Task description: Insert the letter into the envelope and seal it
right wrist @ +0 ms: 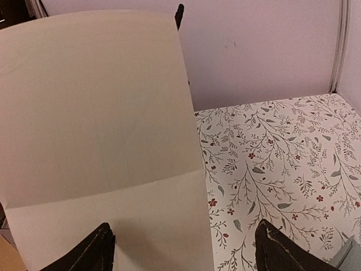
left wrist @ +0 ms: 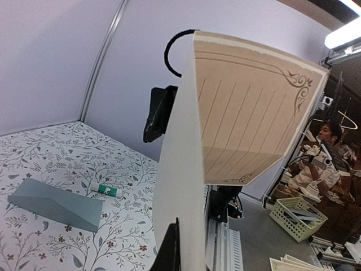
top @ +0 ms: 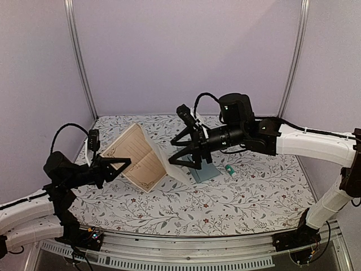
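Note:
The cream letter is lifted off the table and bent along a crease, its lined face with the dark border toward the left arm. My left gripper is shut on its left edge; in the left wrist view the letter rises from the dark finger. My right gripper stands open at the letter's right flap. In the right wrist view, the plain back of the letter fills the left, and its edge runs between the fingertips. The teal envelope lies flat under the right gripper.
A small white-and-teal glue stick lies just right of the envelope, also seen beside the envelope as a glue stick. A floral cloth covers the table. Lilac walls and metal posts enclose the back and sides.

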`<control>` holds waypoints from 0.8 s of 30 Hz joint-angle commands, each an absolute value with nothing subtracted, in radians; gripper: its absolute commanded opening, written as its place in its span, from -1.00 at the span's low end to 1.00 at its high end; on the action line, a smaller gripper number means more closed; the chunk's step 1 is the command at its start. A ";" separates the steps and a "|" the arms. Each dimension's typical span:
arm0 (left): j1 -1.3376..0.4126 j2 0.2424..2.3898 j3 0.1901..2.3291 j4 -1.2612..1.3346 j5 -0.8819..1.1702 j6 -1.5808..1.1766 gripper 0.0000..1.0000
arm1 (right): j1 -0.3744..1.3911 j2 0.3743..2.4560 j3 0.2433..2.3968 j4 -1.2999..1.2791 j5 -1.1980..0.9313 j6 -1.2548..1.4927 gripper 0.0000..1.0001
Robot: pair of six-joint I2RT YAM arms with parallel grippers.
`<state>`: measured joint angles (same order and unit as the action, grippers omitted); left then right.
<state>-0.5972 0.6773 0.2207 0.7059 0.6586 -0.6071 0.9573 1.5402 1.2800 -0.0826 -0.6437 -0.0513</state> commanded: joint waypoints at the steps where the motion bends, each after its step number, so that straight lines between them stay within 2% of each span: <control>1: -0.621 0.695 0.252 0.739 0.685 -0.584 -1.00 | 0.969 1.577 1.277 -0.010 -0.698 -0.053 0.70; 16: -0.668 0.728 0.268 0.748 0.691 -0.562 -1.00 | 1.010 1.661 1.298 0.057 -0.767 -0.049 0.61; 21: -0.672 0.722 0.265 0.747 0.682 -0.561 -1.00 | 1.017 1.685 1.296 0.072 -0.767 -0.046 0.42; 24: -0.674 0.725 0.267 0.747 0.678 -0.561 -1.00 | 1.018 1.692 1.294 0.089 -0.769 -0.039 0.19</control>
<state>-0.6590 0.7303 0.2459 0.7208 0.6807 -0.5751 1.0100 1.6722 1.2800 0.0456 -0.7555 -0.0422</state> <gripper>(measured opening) 0.003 0.650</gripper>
